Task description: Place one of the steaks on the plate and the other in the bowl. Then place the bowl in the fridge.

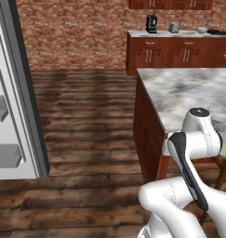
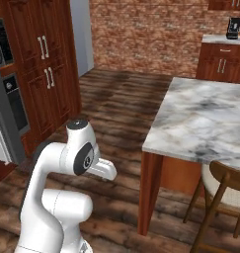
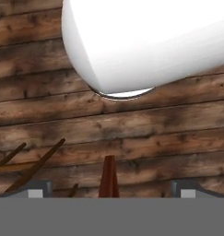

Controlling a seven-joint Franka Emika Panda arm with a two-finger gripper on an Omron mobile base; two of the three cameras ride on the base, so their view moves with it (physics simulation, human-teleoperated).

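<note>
The tool (image 3: 111, 191) is seen spread wide and empty, pointed down at the dark wooden plank floor (image 3: 132, 133). The open tall grey metal fridge (image 1: 16, 93) stands at the left – steaks and plate cannot be located, so the marble-topped worktop (image 2: 205, 118) is best searched first – the folded arm kept clear of its edge

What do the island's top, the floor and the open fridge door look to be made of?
The island top looks like polished marble or a marble-look slab: white with grey veining. The floor appears to be dark, rough-grained wooden planks with visible seams and knots. The fridge door seems to be grey metal at its edge, with a pale, matte, plastic-looking inner lining and shelf bins; the rendering leaves that open.
</note>
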